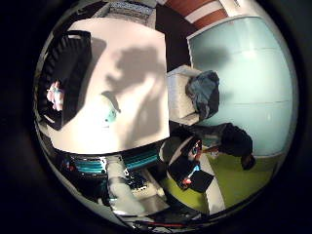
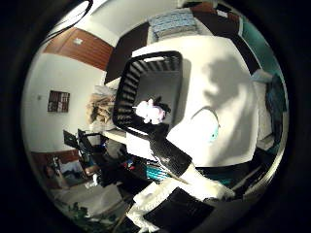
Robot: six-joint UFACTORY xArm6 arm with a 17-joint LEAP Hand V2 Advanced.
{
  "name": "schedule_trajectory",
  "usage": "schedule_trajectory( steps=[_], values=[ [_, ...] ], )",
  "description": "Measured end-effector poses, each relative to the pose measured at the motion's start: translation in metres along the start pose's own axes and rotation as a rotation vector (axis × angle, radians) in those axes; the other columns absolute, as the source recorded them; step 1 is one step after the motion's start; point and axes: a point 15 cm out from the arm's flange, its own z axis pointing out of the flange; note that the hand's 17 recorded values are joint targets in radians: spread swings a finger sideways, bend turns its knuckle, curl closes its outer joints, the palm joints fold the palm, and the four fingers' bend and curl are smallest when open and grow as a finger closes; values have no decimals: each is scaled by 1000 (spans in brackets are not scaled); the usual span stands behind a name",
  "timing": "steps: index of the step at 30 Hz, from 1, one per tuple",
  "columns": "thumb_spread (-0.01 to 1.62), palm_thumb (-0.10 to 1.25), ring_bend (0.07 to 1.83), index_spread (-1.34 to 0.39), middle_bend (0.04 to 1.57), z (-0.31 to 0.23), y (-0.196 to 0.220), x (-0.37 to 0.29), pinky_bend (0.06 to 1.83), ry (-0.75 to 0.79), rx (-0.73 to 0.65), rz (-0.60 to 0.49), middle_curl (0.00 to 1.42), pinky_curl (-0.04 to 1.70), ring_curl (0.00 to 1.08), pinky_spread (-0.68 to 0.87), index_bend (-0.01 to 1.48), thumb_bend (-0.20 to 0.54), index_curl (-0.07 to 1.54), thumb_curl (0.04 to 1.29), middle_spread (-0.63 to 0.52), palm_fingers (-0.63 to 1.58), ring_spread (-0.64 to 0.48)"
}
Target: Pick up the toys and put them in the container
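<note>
Two palm views over a white bench [image 1: 131,87] — smooth, pale and rectangular, lit unevenly and crossed by a broad shadow of the arm. A black container [image 2: 155,87], a slatted plastic basket with ribbed walls and a handle slot in its rim, stands at one end of the bench. It holds one toy: a small pink-and-white soft toy [image 2: 150,111], plush in texture, lying on the basket floor near one wall. A second toy, a white and teal soft toy [image 1: 111,109] with a rounded body, lies on the open bench surface, apart from the container and just beside the arm's shadow. The hand [image 2: 180,170] shows only in part — white and black segments reaching in from the edge of the thumb-side view, well above the bench; it has hold of nothing, and its fingers [image 2: 167,153] extend roughly straight, though most of their length is cut off. Details of both toys are too small to make out. Beyond the bench, a pale armchair with a dark blue cloth [image 1: 204,92] draped on it stands on the floor.
</note>
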Motion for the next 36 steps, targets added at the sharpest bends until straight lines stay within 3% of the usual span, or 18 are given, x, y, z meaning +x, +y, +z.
schedule_trajectory(
  steps=[13, 36],
  values=[
    [1178, 469, 499, -307, 200, 103, 63, 28, 639, -16, -135, 64, 335, 383, 219, 557, 161, -19, 293, 309, 39, 224, 210],
    [1175, 487, 521, -298, 223, 168, 31, -15, 683, -55, -133, 53, 345, 283, 201, 551, 164, -19, 288, 312, 27, 255, 206]
  ],
)
